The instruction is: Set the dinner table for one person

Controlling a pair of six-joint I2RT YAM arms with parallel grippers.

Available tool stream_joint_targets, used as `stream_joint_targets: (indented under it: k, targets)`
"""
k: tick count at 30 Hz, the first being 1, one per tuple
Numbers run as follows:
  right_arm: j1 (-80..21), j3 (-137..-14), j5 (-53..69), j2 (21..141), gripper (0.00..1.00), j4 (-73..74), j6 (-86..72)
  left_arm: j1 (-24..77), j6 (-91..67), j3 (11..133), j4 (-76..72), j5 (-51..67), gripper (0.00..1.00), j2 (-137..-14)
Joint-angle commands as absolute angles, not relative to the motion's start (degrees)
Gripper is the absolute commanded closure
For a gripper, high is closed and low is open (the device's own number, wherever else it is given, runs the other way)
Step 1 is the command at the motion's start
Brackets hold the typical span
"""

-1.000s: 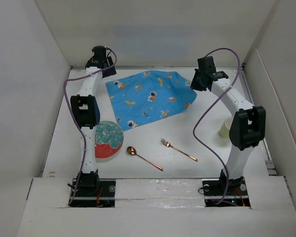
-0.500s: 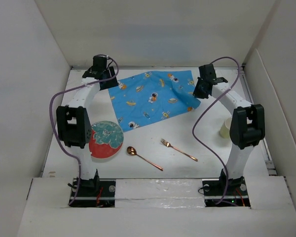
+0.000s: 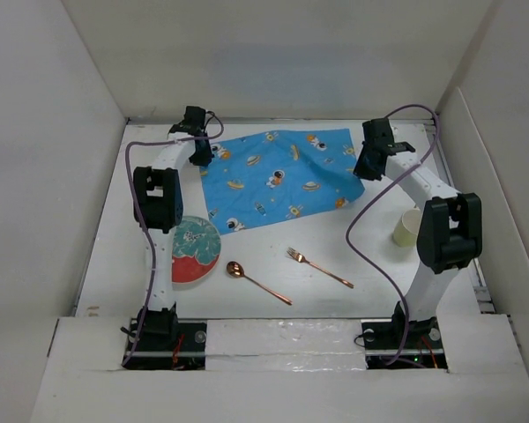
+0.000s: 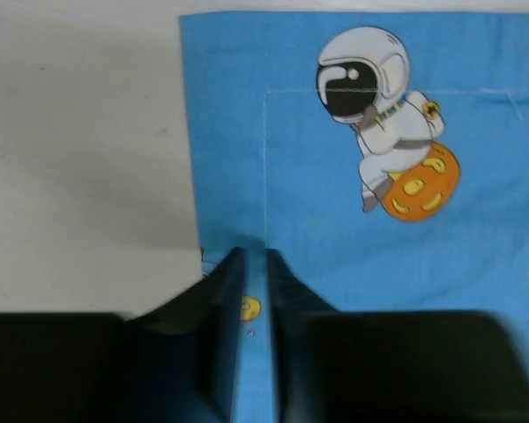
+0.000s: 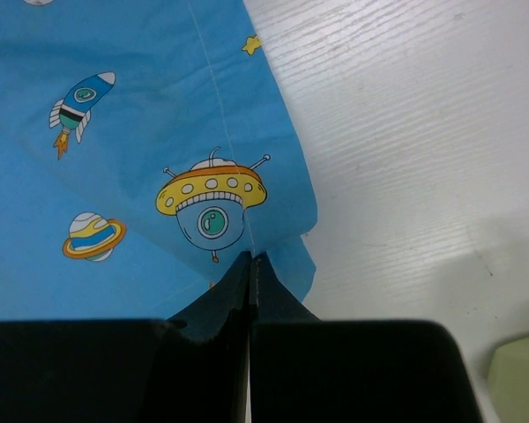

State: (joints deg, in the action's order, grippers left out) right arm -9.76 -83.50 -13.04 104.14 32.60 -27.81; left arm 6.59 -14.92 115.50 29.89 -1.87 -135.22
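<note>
The blue cartoon-print cloth mat (image 3: pixel 278 174) lies spread across the far half of the white dinner table (image 3: pixel 273 304). My left gripper (image 3: pixel 199 152) is at the mat's far left corner. In the left wrist view its fingers (image 4: pixel 220 291) are nearly shut, still closing on the mat's edge, with a small gap between them (image 4: pixel 255 257). My right gripper (image 3: pixel 364 167) is at the mat's right corner, shut on the cloth's edge (image 5: pixel 282 229), fingertips pressed together (image 5: pixel 249 258).
A red and teal plate (image 3: pixel 192 249) sits near the left arm. A copper spoon (image 3: pixel 257 282) and a copper fork (image 3: pixel 318 267) lie in front of the mat. A pale cup (image 3: pixel 406 227) stands beside the right arm. White walls surround the table.
My left gripper came in to the mat's left corner and is closing on it. My right gripper, still shut on the cloth, drew its corner rightward, and the mat now lies flatter and squarer.
</note>
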Motion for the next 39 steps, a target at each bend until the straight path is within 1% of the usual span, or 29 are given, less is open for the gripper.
stream_joint_targets:
  k: [1,2,6,9,14,18,19,20,22,23,25,26,27,29,31,32,33,34,35,36,39]
  targets:
    - [-9.32,-82.88,-15.21,102.30,1.00,33.83,-26.46,6.15,-15.38,121.19,32.52,-4.21,0.95,-138.77]
    - [-9.32,-82.88,-14.68,102.57,1.00,34.36,-26.37,6.15,-15.64,124.94,32.78,-4.65,1.00,-139.74]
    - [-9.32,-81.57,-14.06,102.31,1.00,36.55,-25.93,5.63,-16.08,131.47,32.96,-4.75,1.00,-145.01]
    - [-9.32,-79.90,-13.80,101.17,1.00,37.35,-25.84,4.49,-16.78,134.99,32.00,-4.40,1.00,-146.68]
    - [-10.01,-75.94,-11.43,98.97,1.00,38.50,-25.93,3.87,-16.96,136.15,31.90,-4.48,1.00,-145.20]
    - [-10.55,-73.39,-9.41,97.74,1.00,37.45,-26.54,3.87,-17.14,128.08,29.97,-5.80,1.00,-136.70]
    - [-10.55,-72.87,-9.40,97.65,1.00,37.18,-26.54,3.87,-17.23,126.32,29.19,-5.28,0.89,-135.02]
    - [-10.55,-72.51,-9.93,97.73,1.00,37.09,-26.54,3.87,-16.53,122.47,28.74,-4.75,0.74,-133.87]
    - [-10.55,-72.51,-10.81,98.00,1.00,36.83,-26.72,4.65,-15.82,119.20,29.88,-4.22,0.52,-130.97]
    - [-10.55,-72.68,-11.07,97.91,0.87,36.83,-26.72,5.18,-15.12,117.27,30.23,-3.78,0.49,-130.00]
    - [-10.55,-73.56,-11.25,97.30,0.68,36.30,-26.37,5.97,-14.77,109.02,29.36,-3.52,0.48,-125.88]
    - [-10.55,-74.09,-11.51,96.86,0.52,36.39,-26.19,5.98,-14.85,105.94,28.49,-3.43,0.48,-124.38]
    - [-10.55,-75.66,-12.21,95.64,0.46,36.82,-25.93,5.98,-15.03,99.99,26.91,-2.30,0.48,-120.97]
    - [-10.55,-77.34,-13.88,94.14,0.38,37.35,-25.05,5.98,-14.86,95.64,26.54,-2.81,0.48,-118.31]
    - [-11.43,-79.18,-15.90,91.85,0.38,38.06,-23.73,5.98,-14.68,90.11,25.40,-2.29,0.48,-114.10]
    - [-12.21,-79.36,-16.34,90.28,0.38,38.06,-23.38,5.98,-14.68,87.48,25.49,-1.76,0.48,-111.82]
    - [-13.09,-78.76,-15.74,89.65,0.48,37.97,-23.20,5.98,-14.59,85.89,25.84,-1.41,0.48,-110.58]
    - [-13.10,-78.14,-15.73,89.04,0.48,37.97,-23.03,5.98,-14.33,85.87,26.36,-1.41,0.48,-110.57]
    - [-13.79,-77.18,-14.78,88.51,0.85,37.88,-23.20,5.98,-14.07,85.35,26.98,-1.58,0.48,-109.96]
    - [-14.67,-75.69,-12.76,87.81,1.00,36.66,-23.38,6.50,-13.98,83.69,27.50,-1.93,0.48,-108.73]
    - [-16.17,-69.54,-8.80,85.26,1.00,32.54,-24.17,6.50,-13.62,80.61,27.95,-1.06,0.48,-107.14]
